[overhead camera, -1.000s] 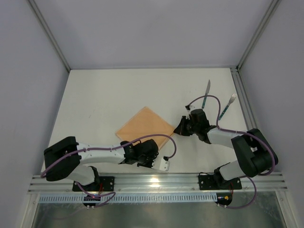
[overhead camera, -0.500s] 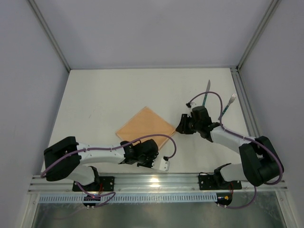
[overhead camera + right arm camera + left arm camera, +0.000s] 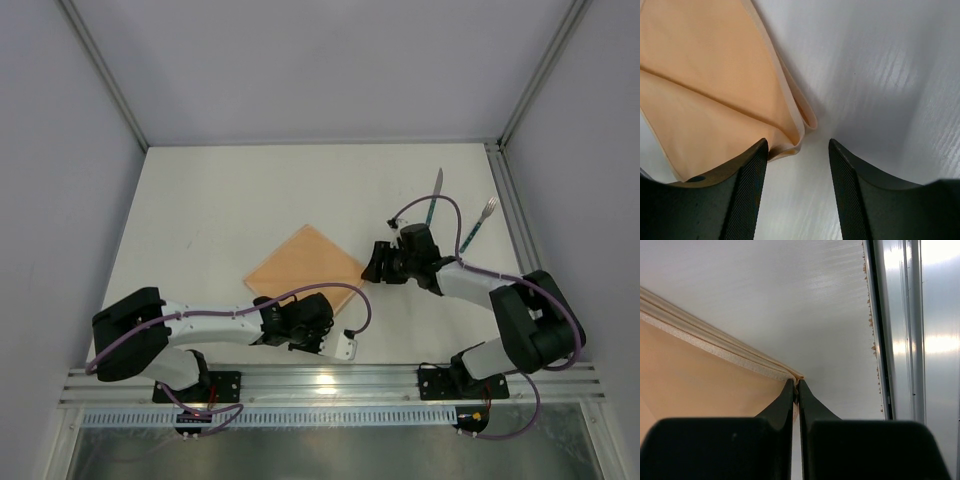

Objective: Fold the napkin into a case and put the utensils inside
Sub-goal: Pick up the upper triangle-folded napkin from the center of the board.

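Napkin (image 3: 305, 262) is lying folded at mid tabletop (image 3: 220, 200). My right gripper (image 3: 797, 146), shut a second ago, is now spreading wide around its right corner, holding nothing; left gripper (image 3: 796, 390) is staying clamped on the near corner. I am judging that fold finished.

Overhead view: bright, even, diffuse light. White flat counter (image 3: 220, 210) uniformly lit, only faint soft shadows hugging the arms. Hot glare patch on the silver metal rail (image 3: 325, 381) at the near edge. Focus crisp throughout.

Left wrist view: black fingers (image 3: 775, 410) of the left hand (image 3: 796, 387) underexposed, soft, surface detail lost. Rail on the right blown out white.

Right wrist view: right hand (image 3: 797, 145) dark and blurred at the near edge. Soft grey shadow just right of the thin peach-orange cloth napkin (image 3: 715, 75). Streaky sheen on the counter.
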You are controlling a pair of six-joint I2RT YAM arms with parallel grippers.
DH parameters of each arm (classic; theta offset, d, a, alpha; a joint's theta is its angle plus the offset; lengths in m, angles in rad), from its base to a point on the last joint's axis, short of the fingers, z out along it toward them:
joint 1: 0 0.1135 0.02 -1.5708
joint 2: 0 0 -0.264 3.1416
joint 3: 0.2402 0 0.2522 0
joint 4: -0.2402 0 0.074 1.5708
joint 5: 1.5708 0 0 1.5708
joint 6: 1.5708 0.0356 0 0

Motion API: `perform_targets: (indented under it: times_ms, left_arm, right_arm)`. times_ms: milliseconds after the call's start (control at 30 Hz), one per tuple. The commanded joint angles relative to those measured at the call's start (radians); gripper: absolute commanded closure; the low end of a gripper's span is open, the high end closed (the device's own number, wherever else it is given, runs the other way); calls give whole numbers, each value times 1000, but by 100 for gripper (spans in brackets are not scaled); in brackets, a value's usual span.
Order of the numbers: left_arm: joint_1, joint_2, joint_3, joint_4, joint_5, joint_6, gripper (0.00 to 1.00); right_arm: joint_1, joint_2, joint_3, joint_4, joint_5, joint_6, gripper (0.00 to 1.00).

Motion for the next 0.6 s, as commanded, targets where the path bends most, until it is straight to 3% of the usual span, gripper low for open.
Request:
perform_targets:
  times_ms: [0,233,567]
  left_arm:
    - [3,11,-8,-53,23,-7,100]
    - [3,5,-13,-58,26,-4,100]
    - [4,-6,-16,-62,17,1,100]
  right_arm:
    - [-4,75,24,70,-5,-7,44]
    - [-4,150,-6,139,-12,13,45]
    - [-3,144,-29,162,-62,42,60]
